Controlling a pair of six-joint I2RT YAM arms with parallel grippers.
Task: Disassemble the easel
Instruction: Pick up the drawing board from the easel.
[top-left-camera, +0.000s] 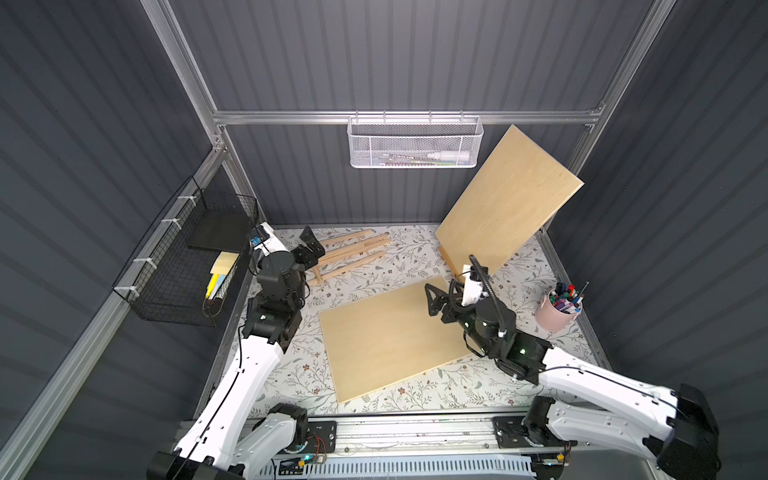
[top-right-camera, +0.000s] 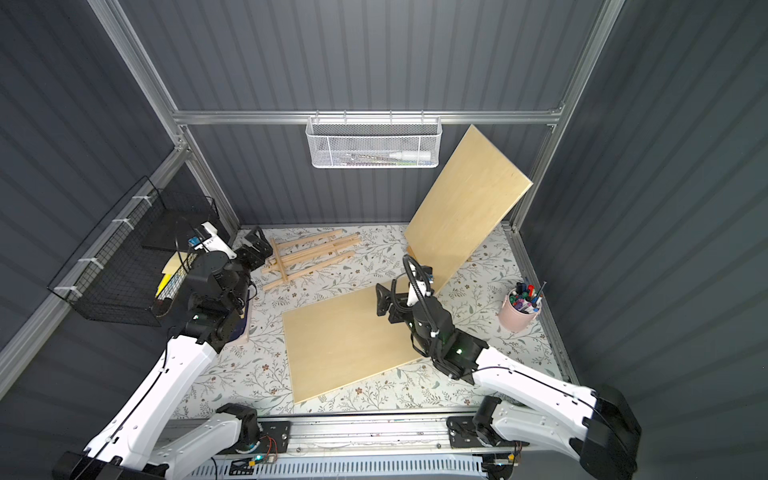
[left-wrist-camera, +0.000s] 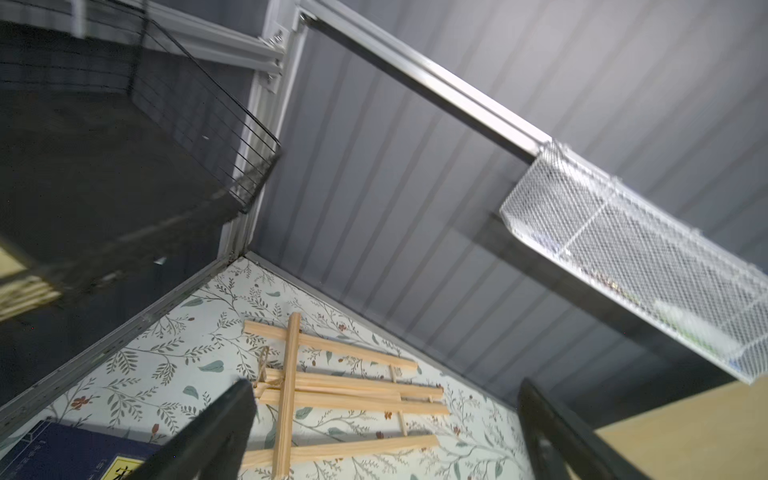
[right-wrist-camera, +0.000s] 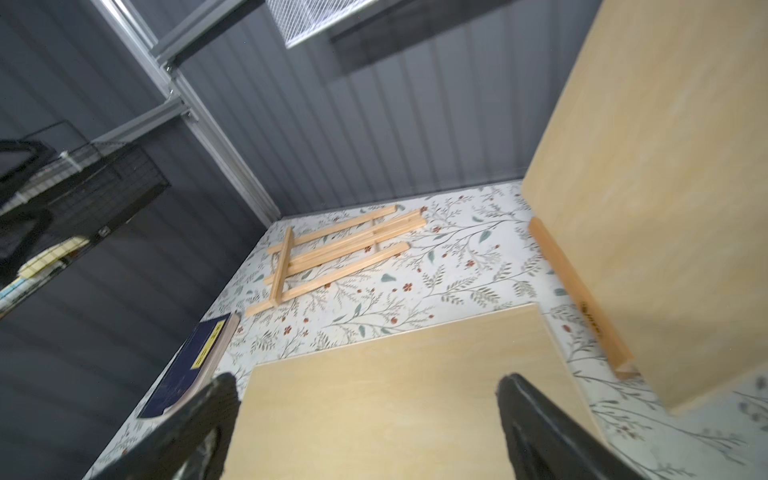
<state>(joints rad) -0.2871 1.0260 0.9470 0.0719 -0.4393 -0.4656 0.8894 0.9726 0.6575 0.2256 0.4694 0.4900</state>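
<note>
Easel (top-left-camera: 357, 249) is seen folded flat at the far left of the counter (top-left-camera: 415, 395), with left gripper (top-left-camera: 309, 247) and right gripper (top-left-camera: 444, 293) both open and empty; lifting the board (top-left-camera: 507, 199) propped at far right is judged the next move.

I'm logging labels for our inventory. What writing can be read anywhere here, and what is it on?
No text can be read in full.
Yellow label on the blue book: dark characters, too blurred to read.
Wooden strip below the leaning board: dark print, too blurred to read.
</note>
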